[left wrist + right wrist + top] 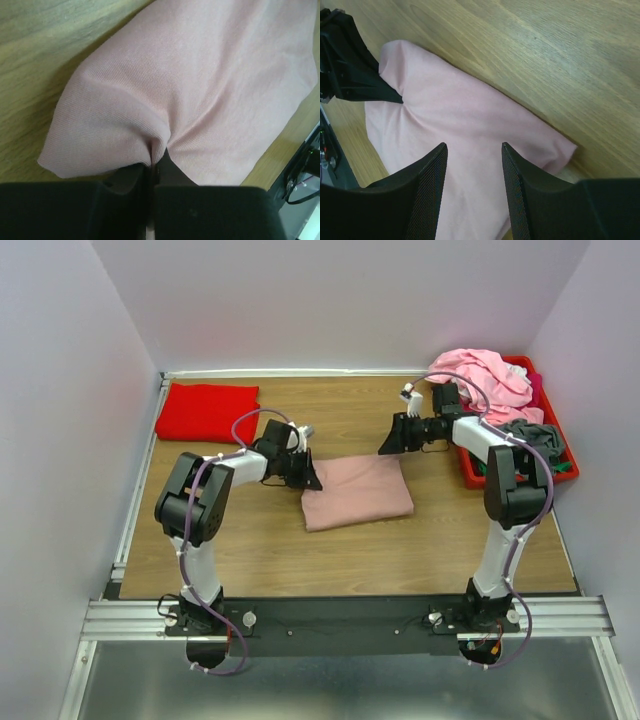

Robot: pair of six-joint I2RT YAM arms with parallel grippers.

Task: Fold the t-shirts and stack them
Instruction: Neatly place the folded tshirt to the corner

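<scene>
Dusty-pink t-shirt [357, 492] lies folded to a compact rectangle at the centre of the surface [250, 550].

Left gripper [156, 161] is clenched on a pinch of cloth at the shirt's 9 o'clock edge. The fabric puckers into the jaws, with creases fanning out from the bite.

Right gripper [472, 150] is released, jaws apart, holding nothing. It hovers over the shirt near its 1 o'clock corner. Cannot tell whether its tips touch the cloth.

Step in hand, as I read it: securing the folded shirt to carry it to the stack. The red t-shirt [207, 410] lies folded at 10 o'clock on the surface and is the likely stack site.

To do it well:
- The right gripper should take the far edge, catching all layers, before any lift.
- A one-sided pull would probably drag the fold open.
- Lift level, both grips well apart, cloth taut between them.
- Set it down square on the red one.

Edges and room:
- Bare wood lies between the two folded shirts, so the path toward 10 o'clock is open.
- Walls stand close to the red shirt at 12 and 9 o'clock, leaving little margin for overshoot.
- The red bin [563, 452] at 2 o'clock holds a heap of unfolded t-shirts [480, 375].
- The right arm runs just beside the bin, and a wide elbow swing could snag it.
</scene>
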